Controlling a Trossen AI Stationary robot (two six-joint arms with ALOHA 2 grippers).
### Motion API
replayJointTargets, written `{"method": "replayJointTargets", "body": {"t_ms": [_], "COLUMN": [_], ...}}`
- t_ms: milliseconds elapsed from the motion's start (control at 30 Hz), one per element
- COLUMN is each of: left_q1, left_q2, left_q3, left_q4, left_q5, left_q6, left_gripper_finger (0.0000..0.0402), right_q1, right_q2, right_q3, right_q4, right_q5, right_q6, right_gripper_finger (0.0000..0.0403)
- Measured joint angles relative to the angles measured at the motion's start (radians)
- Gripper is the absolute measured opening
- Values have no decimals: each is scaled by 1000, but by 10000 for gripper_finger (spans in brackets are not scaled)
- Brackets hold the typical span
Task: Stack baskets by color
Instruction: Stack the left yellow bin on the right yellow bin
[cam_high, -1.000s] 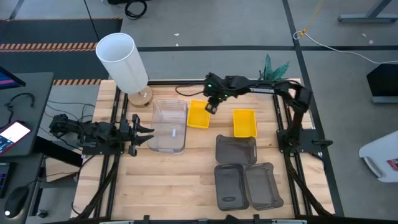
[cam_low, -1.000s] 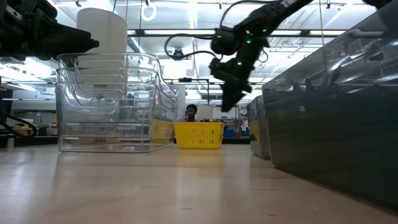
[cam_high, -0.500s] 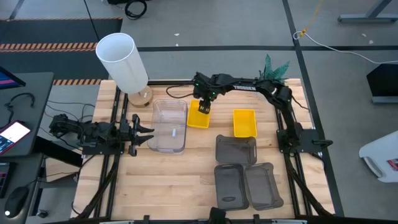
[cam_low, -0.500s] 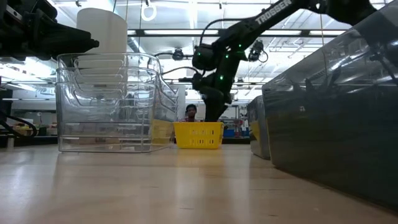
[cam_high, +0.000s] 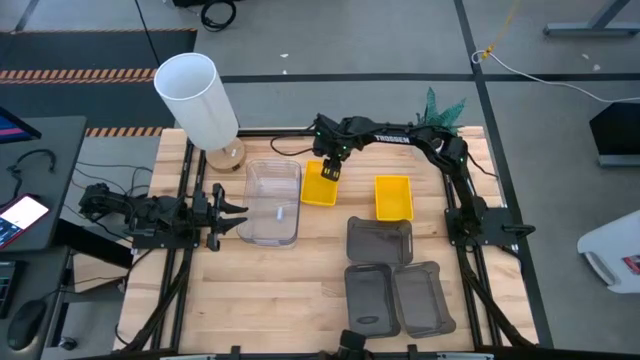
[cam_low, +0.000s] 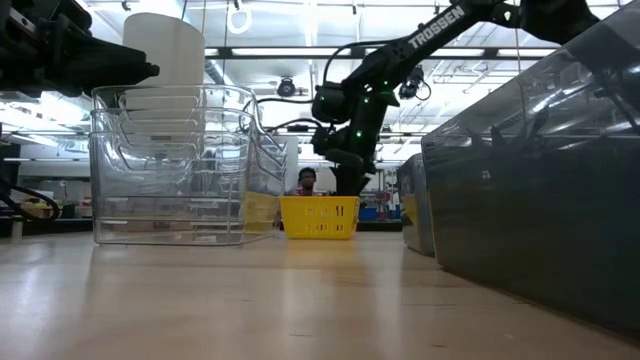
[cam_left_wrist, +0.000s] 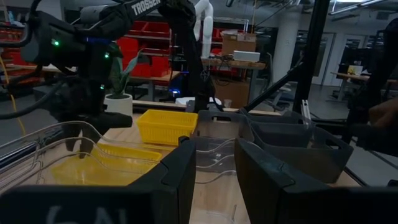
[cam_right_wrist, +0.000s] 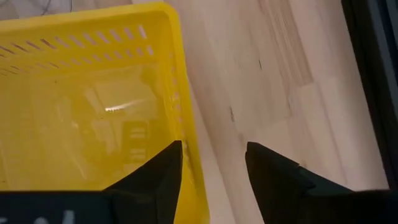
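Note:
Two yellow baskets sit at the table's far middle, one at the left (cam_high: 318, 188) and one at the right (cam_high: 393, 197). My right gripper (cam_high: 331, 171) points down, open, at the left one's far right corner. Its fingers stand on either side of the basket's right wall (cam_right_wrist: 188, 144); whether they touch it I cannot tell. Clear baskets (cam_high: 272, 203) are nested in one stack on the table's left half. Three dark grey baskets (cam_high: 380, 240) (cam_high: 368, 298) (cam_high: 424, 298) lie apart at the near right. My left gripper (cam_high: 228, 211) waits open, level, beside the clear stack.
A tall white cylinder (cam_high: 197, 98) stands at the far left corner. A green plant (cam_high: 440, 108) stands at the far right edge. The arms' black frames run along both table sides. Bare wood shows at the near left. A person (cam_low: 307, 181) is in the room behind the table.
My right gripper has gone toward the table's left edge and down, from above the gap between the two yellow baskets to the left yellow basket's far right corner. No basket has moved.

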Motion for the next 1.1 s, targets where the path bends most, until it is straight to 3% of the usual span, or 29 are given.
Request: {"method": "replayJointTargets", "body": {"t_ms": [433, 733, 1100], "left_q1": [0, 0, 0], "left_q2": [0, 0, 0], "left_q3": [0, 0, 0], "left_q4": [1, 1, 1], "left_q5": [0, 0, 0], "left_q6": [0, 0, 0], "left_gripper_finger": [117, 117, 117], "right_q1": [0, 0, -6], "right_q2": [0, -4, -34], "right_q3": [-81, -85, -85], "right_q4": [-44, -48, -53], "right_q5": [13, 10, 32], "right_q6": [-2, -6, -3], "right_gripper_finger": [110, 12, 5]}}
